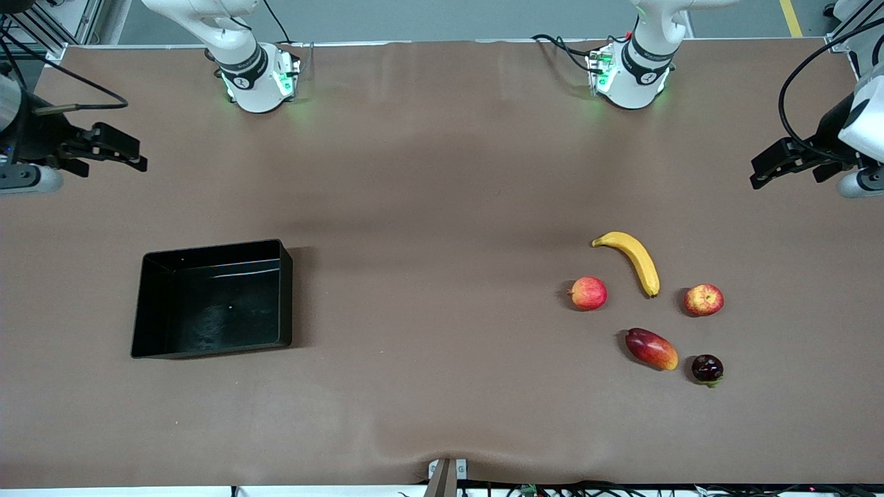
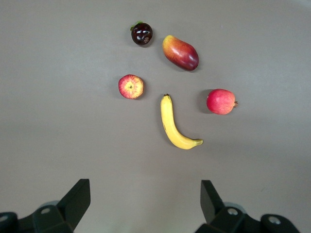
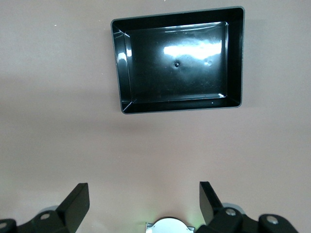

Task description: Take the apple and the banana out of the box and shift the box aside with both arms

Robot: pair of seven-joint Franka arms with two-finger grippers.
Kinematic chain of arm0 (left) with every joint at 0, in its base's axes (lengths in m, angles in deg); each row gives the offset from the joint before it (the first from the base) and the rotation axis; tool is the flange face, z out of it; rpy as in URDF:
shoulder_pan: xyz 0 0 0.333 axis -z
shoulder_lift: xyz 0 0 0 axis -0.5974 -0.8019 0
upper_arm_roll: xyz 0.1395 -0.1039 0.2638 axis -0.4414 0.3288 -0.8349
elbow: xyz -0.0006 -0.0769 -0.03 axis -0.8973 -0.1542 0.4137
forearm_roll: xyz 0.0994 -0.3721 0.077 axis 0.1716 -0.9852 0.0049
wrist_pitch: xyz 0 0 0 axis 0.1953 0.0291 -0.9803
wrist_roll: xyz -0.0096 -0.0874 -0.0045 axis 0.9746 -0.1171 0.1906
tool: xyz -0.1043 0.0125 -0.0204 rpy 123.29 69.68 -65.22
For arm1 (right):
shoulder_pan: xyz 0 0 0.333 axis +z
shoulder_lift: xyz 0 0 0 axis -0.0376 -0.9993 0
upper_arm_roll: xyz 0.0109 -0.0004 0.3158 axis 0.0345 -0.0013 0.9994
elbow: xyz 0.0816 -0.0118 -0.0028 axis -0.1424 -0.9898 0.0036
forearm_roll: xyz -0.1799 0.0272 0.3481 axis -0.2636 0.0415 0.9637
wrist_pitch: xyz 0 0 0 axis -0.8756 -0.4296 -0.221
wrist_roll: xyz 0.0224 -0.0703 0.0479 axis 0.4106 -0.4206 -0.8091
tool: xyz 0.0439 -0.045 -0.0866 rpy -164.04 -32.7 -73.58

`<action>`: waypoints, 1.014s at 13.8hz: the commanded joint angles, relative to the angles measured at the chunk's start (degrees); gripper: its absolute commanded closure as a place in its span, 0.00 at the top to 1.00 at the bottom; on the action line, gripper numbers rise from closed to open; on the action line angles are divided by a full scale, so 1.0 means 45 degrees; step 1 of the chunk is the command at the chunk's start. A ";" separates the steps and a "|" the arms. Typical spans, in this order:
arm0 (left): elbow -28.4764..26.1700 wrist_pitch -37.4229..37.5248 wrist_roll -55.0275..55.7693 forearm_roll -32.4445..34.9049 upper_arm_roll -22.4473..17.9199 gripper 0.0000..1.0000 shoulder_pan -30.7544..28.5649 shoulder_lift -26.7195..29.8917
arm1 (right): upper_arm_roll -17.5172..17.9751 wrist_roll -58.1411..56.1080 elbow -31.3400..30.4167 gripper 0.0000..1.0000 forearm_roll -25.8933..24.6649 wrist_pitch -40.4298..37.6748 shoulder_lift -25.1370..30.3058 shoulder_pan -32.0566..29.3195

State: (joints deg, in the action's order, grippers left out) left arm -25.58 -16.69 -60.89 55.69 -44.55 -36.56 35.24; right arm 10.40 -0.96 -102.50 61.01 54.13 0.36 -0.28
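Note:
The yellow banana (image 1: pixel 632 259) (image 2: pixel 174 124) lies on the brown table toward the left arm's end. The red apple with yellow streaks (image 1: pixel 704 299) (image 2: pixel 130 86) sits beside its dark tip. The black box (image 1: pixel 214 304) (image 3: pixel 177 63) stands empty toward the right arm's end. My left gripper (image 1: pixel 763 172) (image 2: pixel 145 184) hangs open over the table's edge at the left arm's end, holding nothing and well apart from the fruits. My right gripper (image 1: pixel 135 155) (image 3: pixel 143 187) hangs open over the edge at the right arm's end, also holding nothing and away from the box.
A second round red fruit (image 1: pixel 588 293) (image 2: pixel 221 101) sits on the banana's box side. An oblong red-orange mango-like fruit (image 1: pixel 651 348) (image 2: pixel 181 52) and a small dark purple fruit (image 1: pixel 707 368) (image 2: pixel 142 34) lie nearer the front camera. Bare tabletop separates box and fruits.

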 commanded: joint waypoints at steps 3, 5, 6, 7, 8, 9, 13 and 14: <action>-0.0175 0.0028 0.0421 -0.0256 0.0283 1.00 -0.0047 0.0254 | 0.0123 0.0576 0.0346 1.00 -0.0158 -0.0192 -0.0110 0.0247; 0.0077 0.0068 0.0363 -0.0159 0.0264 1.00 -0.0048 0.0080 | 0.0143 0.0576 0.0327 1.00 -0.0158 -0.0114 -0.0110 0.0247; 0.0079 0.0068 0.0363 -0.0120 0.0264 1.00 -0.0047 0.0078 | 0.0201 0.0576 0.0327 1.00 -0.0158 -0.0055 -0.0110 0.0228; 0.0098 0.0068 0.0305 -0.0062 0.0264 1.00 -0.0047 0.0078 | 0.0202 0.0576 0.0269 1.00 -0.0158 0.0081 -0.0110 0.0208; 0.0098 0.0068 0.0285 -0.0042 0.0244 1.00 -0.0067 0.0078 | 0.0202 0.0576 0.0229 1.00 -0.0158 0.0198 -0.0110 0.0208; 0.0079 0.0068 0.0246 -0.0041 0.0263 1.00 -0.0106 0.0059 | 0.0221 0.0576 0.0210 1.00 -0.0196 0.0315 -0.0110 0.0208; 0.0157 0.0223 0.0246 0.0251 0.0263 1.00 -0.0028 -0.0019 | 0.0202 0.0557 0.0190 1.00 -0.0197 0.0278 -0.0110 0.0169; 0.0157 0.0302 0.0246 0.0271 0.0283 1.00 0.0011 -0.0019 | 0.0202 0.0557 0.0170 1.00 -0.0197 0.0297 -0.0110 0.0169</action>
State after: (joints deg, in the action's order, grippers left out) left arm -25.48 -16.42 -59.56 55.82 -43.60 -36.73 35.22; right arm 10.83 0.59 -102.34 61.01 55.54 0.14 0.72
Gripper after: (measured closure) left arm 0.000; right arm 0.000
